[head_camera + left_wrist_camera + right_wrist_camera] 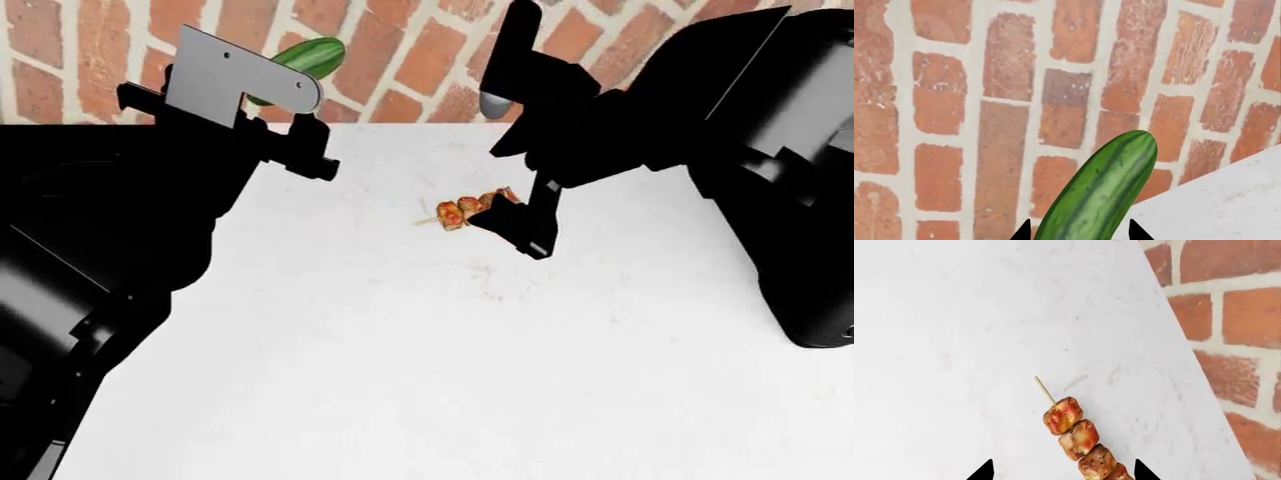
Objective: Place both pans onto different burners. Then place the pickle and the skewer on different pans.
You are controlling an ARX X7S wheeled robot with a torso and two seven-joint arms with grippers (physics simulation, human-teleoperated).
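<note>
While no writing shows, left jaws grip pickle (1101, 192), right jaws are open over skewer (1081, 437).

1 pickle (304, 56), green and striped, at about 11 o'clock in the head view; 1 skewer (463, 211) near the centre, with 4 meat chunks counted in the right wrist view; 2 grippers, left gripper (283, 88) at 11 o'clock and right gripper (514, 222) just right of centre; 1 white counter (427, 380); 1 brick wall (400, 60) at 12 o'clock
</note>
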